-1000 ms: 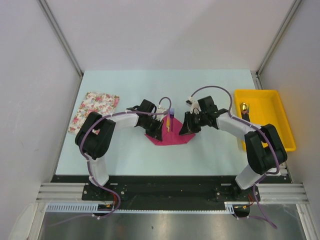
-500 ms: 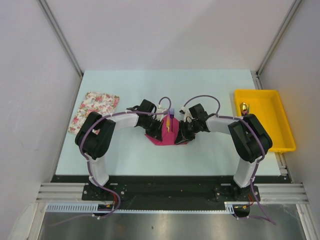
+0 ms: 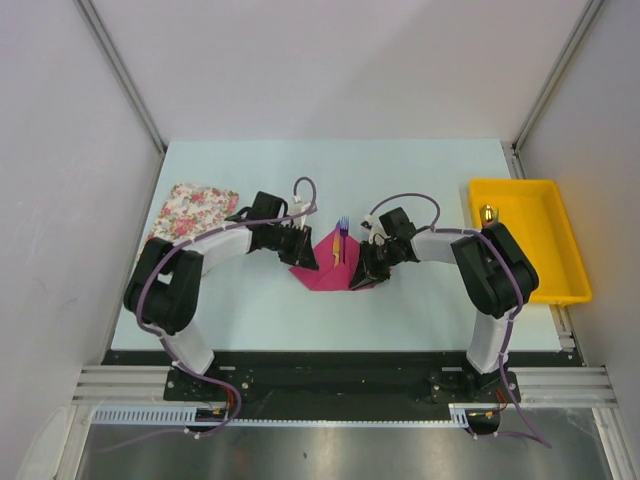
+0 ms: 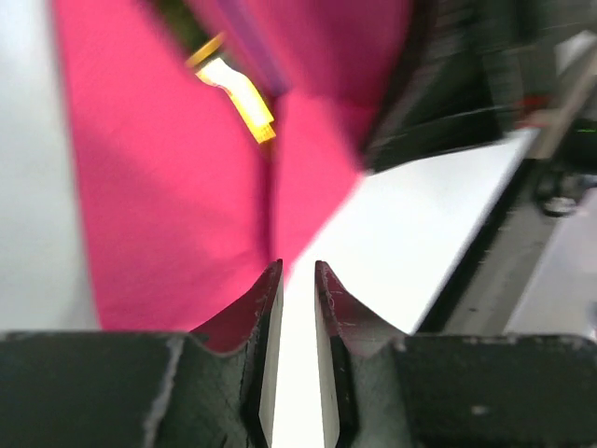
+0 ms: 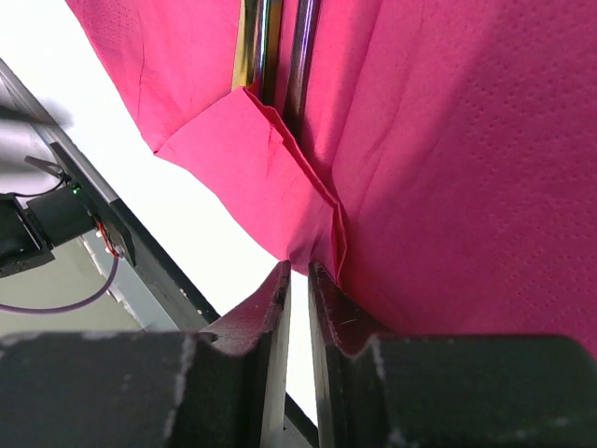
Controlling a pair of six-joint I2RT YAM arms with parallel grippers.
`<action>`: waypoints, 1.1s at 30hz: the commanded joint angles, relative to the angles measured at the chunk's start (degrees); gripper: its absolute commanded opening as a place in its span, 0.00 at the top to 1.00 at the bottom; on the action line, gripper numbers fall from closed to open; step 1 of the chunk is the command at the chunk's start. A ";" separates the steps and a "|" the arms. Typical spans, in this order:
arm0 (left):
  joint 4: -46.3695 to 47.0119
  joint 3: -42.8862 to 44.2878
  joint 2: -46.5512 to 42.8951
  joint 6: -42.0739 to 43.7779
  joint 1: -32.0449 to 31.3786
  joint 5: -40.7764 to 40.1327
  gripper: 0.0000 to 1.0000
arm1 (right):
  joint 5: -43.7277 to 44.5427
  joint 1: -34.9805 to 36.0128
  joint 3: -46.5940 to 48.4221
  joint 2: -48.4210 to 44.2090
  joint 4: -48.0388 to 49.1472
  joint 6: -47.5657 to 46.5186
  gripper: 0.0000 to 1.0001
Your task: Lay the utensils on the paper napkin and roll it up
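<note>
Between the two claws lies the pink napkin (image 3: 330,277), partly folded on the counter (image 3: 420,180). The purple fork (image 3: 343,224) and the yellow piece (image 3: 338,246) lie along its middle, their far ends poking past the paper just beyond both sets of tips. The left claw (image 3: 308,260) stands slightly spread at the napkin's left edge with nothing between its jaws. Only bare counter shows through the gap, and the paper begins just ahead of its tips. The right claw (image 3: 366,274) is almost pressed together, with a creased fold of napkin right at its tips; I cannot tell whether it is actually nipping the paper.

To my eye the main risk is the fold springing back. With the left claw holding nothing, the flap that looks lifted on its side could flop open. The paper is thin and crumpled at the right claw's tips, so a pull from there might tear it or drag the whole bundle sideways instead of rolling it. The slim cutlery could also slide out of the open far end, or skew across the roll, if one side turns faster than the other.
</note>
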 commanded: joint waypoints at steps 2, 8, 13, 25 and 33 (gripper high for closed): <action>4.45 -0.78 -5.13 -3.00 -1.23 12.45 0.77 | 4.24 -0.42 0.90 1.46 0.57 -1.27 0.82; 8.48 -1.84 1.18 -8.96 -2.55 12.64 0.82 | 4.59 -0.42 0.90 1.63 0.39 -1.53 0.82; 11.12 -1.05 5.85 -10.91 -2.29 9.83 0.86 | 5.30 -0.59 0.81 1.55 0.04 -2.06 0.82; 6.55 0.01 12.80 -8.36 -1.94 2.97 0.94 | 7.49 -0.95 1.86 0.67 -2.07 -4.60 0.82; 6.11 -0.52 13.15 -9.07 -1.41 1.74 0.99 | 11.36 -0.59 2.31 -2.67 -7.43 -10.14 0.83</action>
